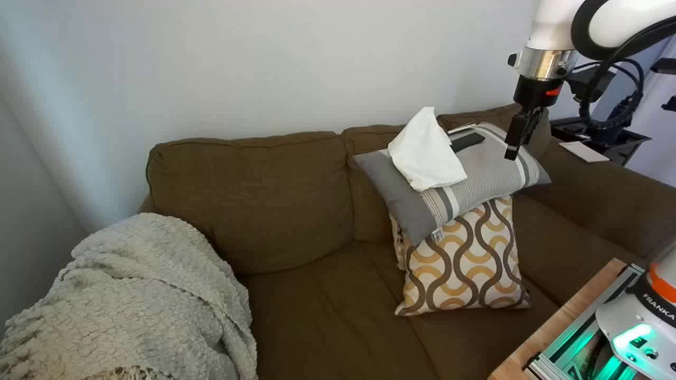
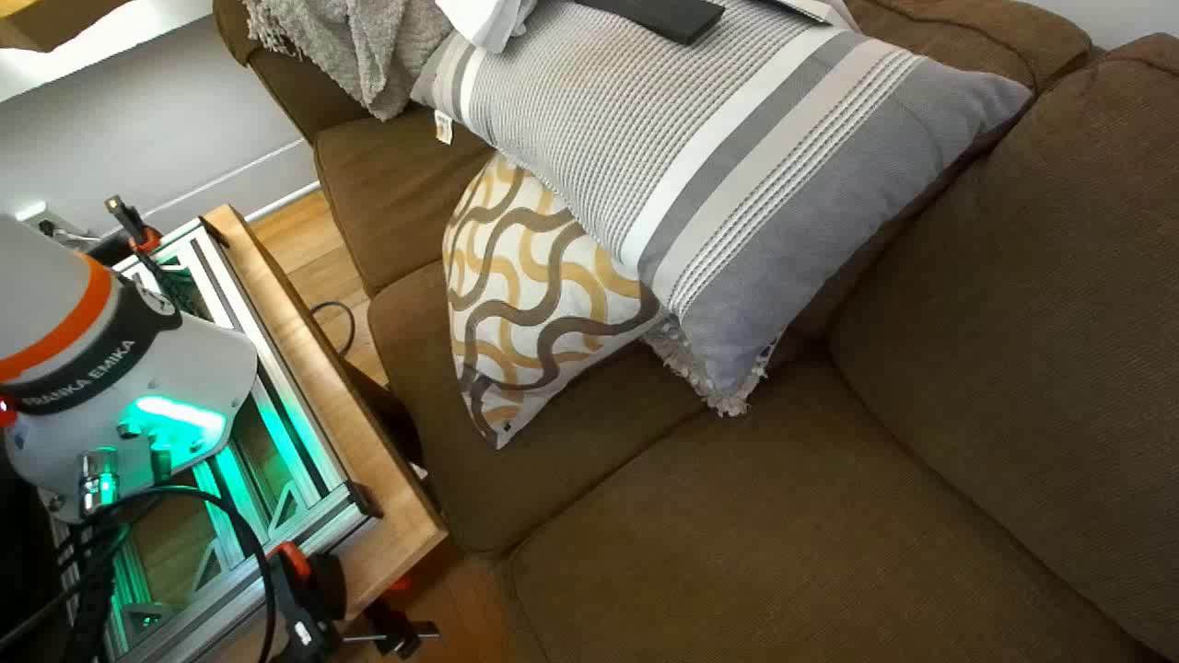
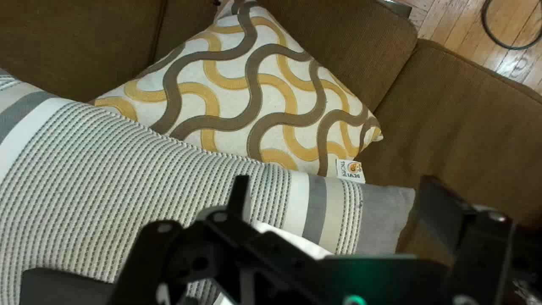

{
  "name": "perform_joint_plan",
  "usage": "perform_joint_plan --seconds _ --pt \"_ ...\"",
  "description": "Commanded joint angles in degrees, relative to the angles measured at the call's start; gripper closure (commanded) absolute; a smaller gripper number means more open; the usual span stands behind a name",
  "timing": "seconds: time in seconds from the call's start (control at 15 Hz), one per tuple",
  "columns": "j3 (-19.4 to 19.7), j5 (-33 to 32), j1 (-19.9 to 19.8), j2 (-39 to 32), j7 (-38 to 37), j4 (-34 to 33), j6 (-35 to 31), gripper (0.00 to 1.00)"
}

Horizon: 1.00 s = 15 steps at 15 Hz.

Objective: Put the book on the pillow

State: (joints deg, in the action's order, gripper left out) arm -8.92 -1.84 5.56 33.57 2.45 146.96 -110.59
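A grey striped pillow (image 1: 486,169) lies tilted on top of a yellow-and-brown patterned pillow (image 1: 465,264) on the sofa. Both pillows show in both exterior views (image 2: 589,129) and the wrist view (image 3: 106,182). A thin light flat thing (image 2: 803,8), perhaps the book, lies at the striped pillow's back edge, mostly cut off or hidden. Another pale flat thing (image 1: 583,151) lies on the sofa arm; I cannot tell which is the book. My gripper (image 1: 515,150) is above the striped pillow's right part. In the wrist view its fingers (image 3: 336,186) are wide apart, with nothing between them.
A white cloth (image 1: 425,150) and a flat black object (image 1: 467,141) lie on the striped pillow. A fleece blanket (image 1: 153,295) covers the sofa's left end. A black bin (image 1: 628,142) stands behind the sofa arm. The robot base stands on a wooden table (image 2: 396,488).
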Motion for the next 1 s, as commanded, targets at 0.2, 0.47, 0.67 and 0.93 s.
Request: perform_joint_plan --seconds 0.2,0.47,0.67,0.93 --pt "0.59 -0.48 -0.39 -0.9 -4.51 -0.72 -0.04 0.0" --pt "0.84 -0.41 0.36 -0.37 -3.09 -0.33 0.1 0.0" --pt "-0.22 -0.13 -2.57 -2.97 -12.22 -2.43 -0.08 0.0" --pt "1.62 -1.35 -7.1 -5.28 -19.81 -3.56 -3.16 0.0"
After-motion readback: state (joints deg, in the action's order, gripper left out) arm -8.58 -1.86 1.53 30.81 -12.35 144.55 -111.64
